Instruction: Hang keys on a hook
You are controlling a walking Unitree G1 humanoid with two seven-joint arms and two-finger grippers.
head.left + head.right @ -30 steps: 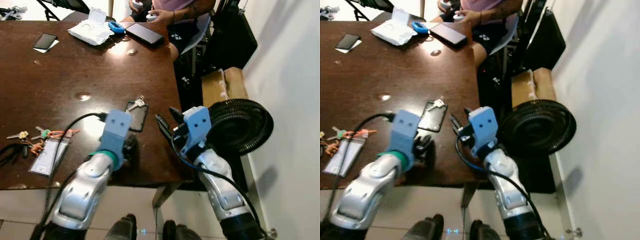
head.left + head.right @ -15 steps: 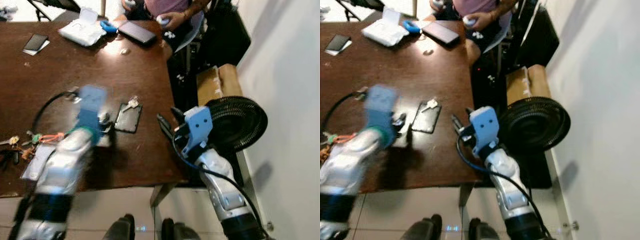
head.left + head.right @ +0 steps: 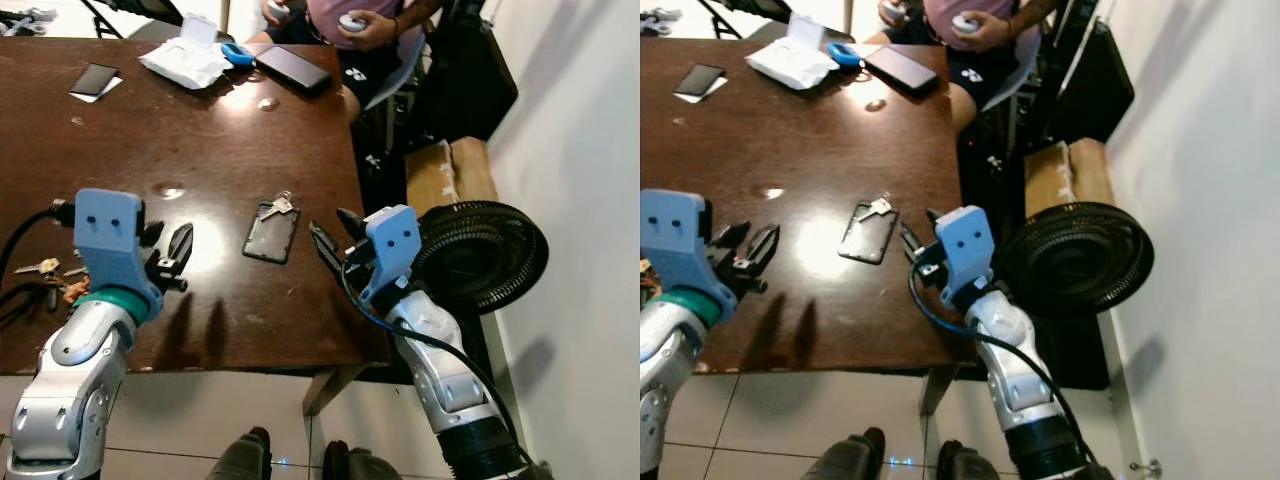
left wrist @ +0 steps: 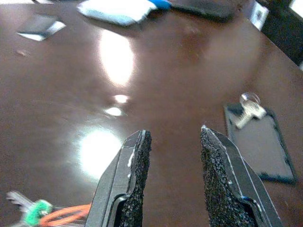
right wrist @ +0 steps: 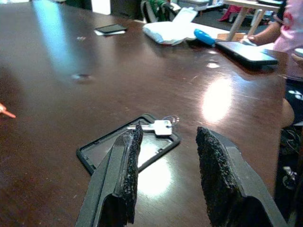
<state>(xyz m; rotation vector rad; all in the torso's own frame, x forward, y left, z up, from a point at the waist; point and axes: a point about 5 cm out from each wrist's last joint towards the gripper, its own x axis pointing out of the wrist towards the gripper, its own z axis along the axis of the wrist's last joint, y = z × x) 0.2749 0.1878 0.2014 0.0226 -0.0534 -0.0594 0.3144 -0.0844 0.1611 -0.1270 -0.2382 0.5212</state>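
Right gripper (image 3: pixel 328 237) jaws parted at table (image 3: pixel 200 130) edge beside key (image 3: pixel 277 207).

Left gripper (image 4: pixel 173 137) parted above the brown table (image 4: pixel 156 61), silver key (image 4: pixel 248 109) on a black card holder (image 4: pixel 262 146) beyond, orange-and-green keys (image 4: pixel 45 213) near the fingers.

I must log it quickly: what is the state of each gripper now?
Left gripper: open, holding nothing, above the table.
Right gripper: open, holding nothing, near the key on the dark card holder.
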